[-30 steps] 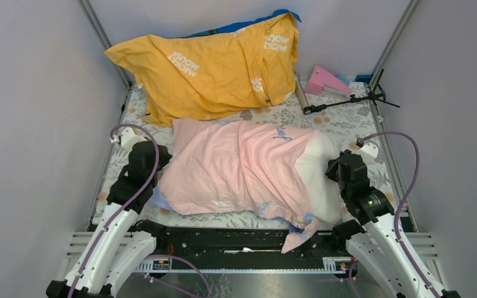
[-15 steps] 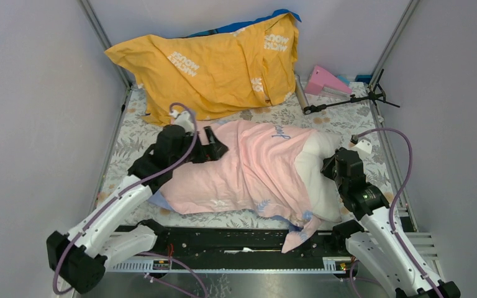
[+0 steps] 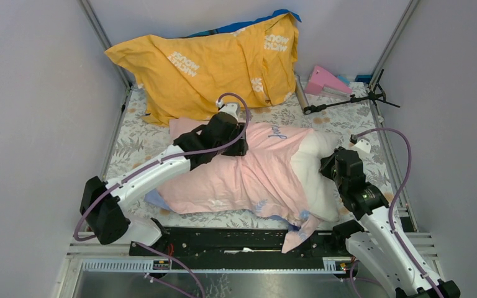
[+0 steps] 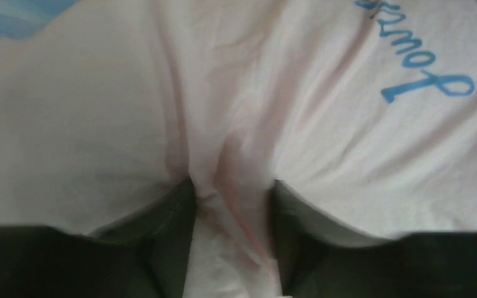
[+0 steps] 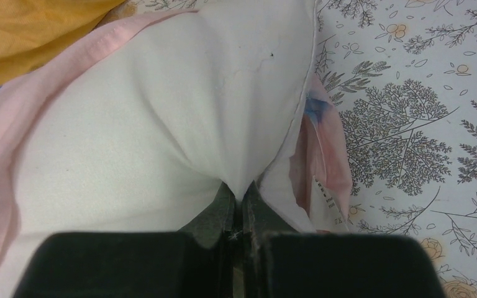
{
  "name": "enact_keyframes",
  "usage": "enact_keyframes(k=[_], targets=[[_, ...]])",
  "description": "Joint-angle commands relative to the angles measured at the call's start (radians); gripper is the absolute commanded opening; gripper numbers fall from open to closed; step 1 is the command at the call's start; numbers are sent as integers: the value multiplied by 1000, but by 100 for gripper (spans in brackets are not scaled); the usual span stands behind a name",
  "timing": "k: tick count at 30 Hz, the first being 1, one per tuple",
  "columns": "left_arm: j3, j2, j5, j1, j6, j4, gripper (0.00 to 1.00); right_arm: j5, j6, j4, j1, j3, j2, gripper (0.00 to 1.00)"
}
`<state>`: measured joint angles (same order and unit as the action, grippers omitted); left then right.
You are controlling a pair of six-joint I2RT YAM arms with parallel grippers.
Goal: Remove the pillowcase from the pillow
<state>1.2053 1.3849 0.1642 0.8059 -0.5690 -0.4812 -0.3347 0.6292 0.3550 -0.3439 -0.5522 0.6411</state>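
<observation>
On the leaf-printed counter (image 3: pixel 121 149), the thin pale pink pillowcase (image 3: pixel 248 177) with blue lettering lies wrinkled across the middle. It covers most of the plump white pillow (image 3: pixel 313 177), whose right end bulges bare from the opening. The peel itself seems in hand: the left end effector (image 4: pixel 233 205) is closing on a raised fold of pink fabric, and the right end effector (image 5: pixel 242 202) is pinched tight on the bare pillow corner. Next, I judge, the left end effector must drag the cover leftward off the anchored pillow without losing that thin fold, keeping clear of the yellow-orange cushion (image 3: pixel 211 68) behind.
</observation>
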Motion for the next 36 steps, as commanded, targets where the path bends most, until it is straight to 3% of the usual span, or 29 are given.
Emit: enact_keyframes(k=[1,2,3,9,13,17,26,29,33,36], targets=[[15,-1,120,-9,5,-70,25,12,7,-33,-4,-36,-13,0],[6,-9,138,-12,1,-68,4,7,7,-32,-3,-36,-14,0],[-4,-25,156,-17,-1,-66,0,2,6,-30,-3,-35,-15,0],[-105,-173,110,-206,23,-30,0,-119,-4,25,-3,-51,-14,0],[-219,-342,237,-337,-73,-6,0,-223,0,60,-3,-47,-48,0],[-335,-520,255,-468,-146,46,0,-303,13,67,-4,-36,-107,0],[-361,-605,356,-531,-232,-8,0,-390,84,84,-3,-37,-196,0],[-369,-591,169,-531,-162,85,0,-249,69,-37,-3,-10,-218,0],[-331,-503,-141,-529,-146,147,0,-119,171,-82,-3,-51,-121,0],[-292,-462,-245,-514,-121,142,17,-49,258,-156,-3,-49,-76,0]])
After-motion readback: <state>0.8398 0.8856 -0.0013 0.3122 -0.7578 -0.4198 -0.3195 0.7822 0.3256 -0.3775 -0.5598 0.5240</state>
